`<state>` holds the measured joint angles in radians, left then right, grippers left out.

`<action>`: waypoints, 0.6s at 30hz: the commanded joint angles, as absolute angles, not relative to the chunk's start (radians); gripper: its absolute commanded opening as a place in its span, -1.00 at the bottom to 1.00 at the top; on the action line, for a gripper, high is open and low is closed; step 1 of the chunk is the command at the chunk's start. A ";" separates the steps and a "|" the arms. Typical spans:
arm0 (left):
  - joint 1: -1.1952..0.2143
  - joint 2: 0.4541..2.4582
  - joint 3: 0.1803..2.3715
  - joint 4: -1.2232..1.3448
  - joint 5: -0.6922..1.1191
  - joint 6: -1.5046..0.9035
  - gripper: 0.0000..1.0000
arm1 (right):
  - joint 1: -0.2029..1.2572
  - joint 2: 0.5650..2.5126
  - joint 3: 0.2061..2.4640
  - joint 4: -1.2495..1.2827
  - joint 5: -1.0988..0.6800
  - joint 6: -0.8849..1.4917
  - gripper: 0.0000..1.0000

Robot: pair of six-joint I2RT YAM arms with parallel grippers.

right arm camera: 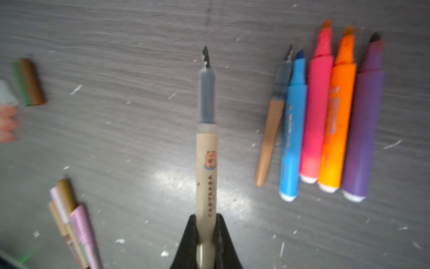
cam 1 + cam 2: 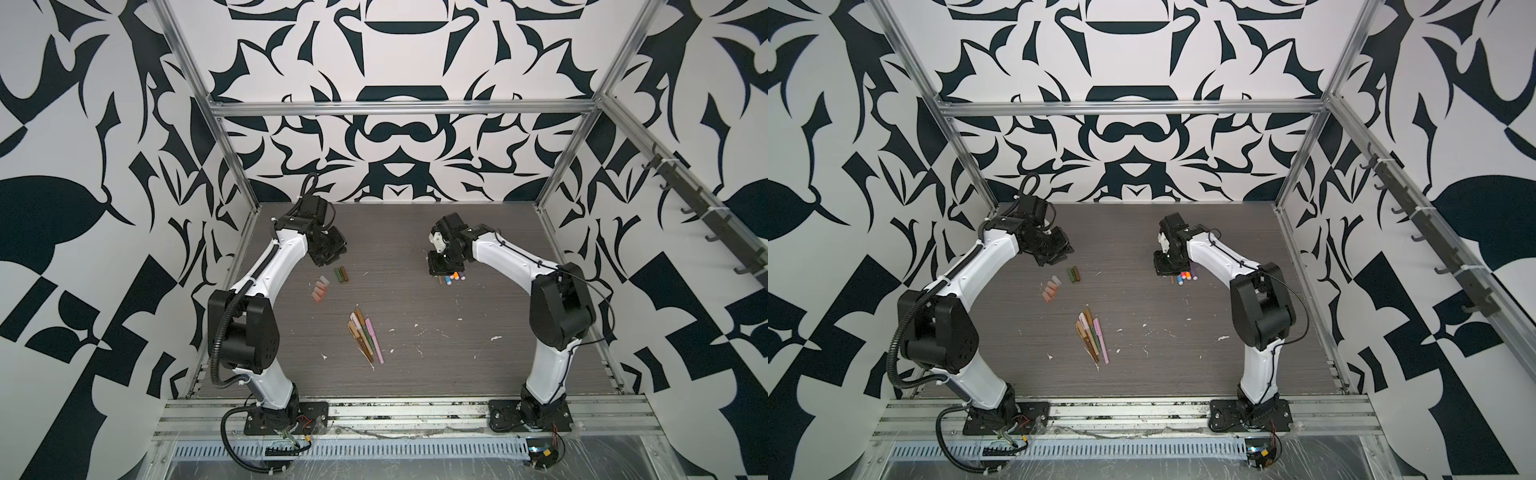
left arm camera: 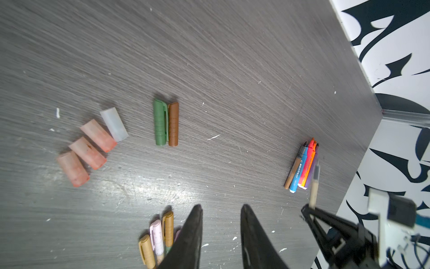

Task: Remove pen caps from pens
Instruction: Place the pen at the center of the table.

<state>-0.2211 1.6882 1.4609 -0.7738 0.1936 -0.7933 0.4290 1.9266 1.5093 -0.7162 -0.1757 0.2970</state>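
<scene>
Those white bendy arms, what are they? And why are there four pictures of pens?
They are two robot arms, the left arm and the right arm, bolted beside a grey table. Two pictures come from two cameras high above, so in both top views you see everything. The other two come from little cameras on the wrists, each looking past its gripper. The right gripper is shut on a cream pen whose cap is off, so its dark tip shows. The left gripper is open and empty. On the table lie loose caps, pinkish and whitish ones plus a green and a brown one. There are also five uncapped pens in a row and a bunch of capped pens.
</scene>
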 commanded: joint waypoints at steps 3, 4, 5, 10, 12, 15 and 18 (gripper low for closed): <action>-0.221 1.690 1.470 -0.752 0.230 -0.803 -0.37 | 0.422 1.960 1.583 -0.780 -0.076 0.256 -1.00; -0.221 1.693 1.474 -0.753 0.232 -0.800 -0.37 | 0.422 1.968 1.590 -0.785 -0.063 0.266 -1.00; -0.221 1.697 1.476 -0.755 0.235 -0.798 -0.37 | 0.422 1.974 1.590 -0.785 -0.050 0.276 -1.00; -0.221 1.704 1.485 -0.762 0.242 -0.790 -0.37 | 0.423 1.997 1.593 -0.765 -0.019 0.306 -1.00; -0.221 1.703 1.487 -0.768 0.242 -0.785 -0.37 | 0.423 2.010 1.604 -0.771 -0.006 0.312 -1.00; -0.220 1.703 1.489 -0.783 0.243 -0.775 -0.37 | 0.424 2.028 1.619 -0.776 0.002 0.319 -1.00; -0.219 1.697 1.490 -0.792 0.244 -0.772 -0.36 | 0.428 2.044 1.628 -0.781 -0.001 0.322 -1.00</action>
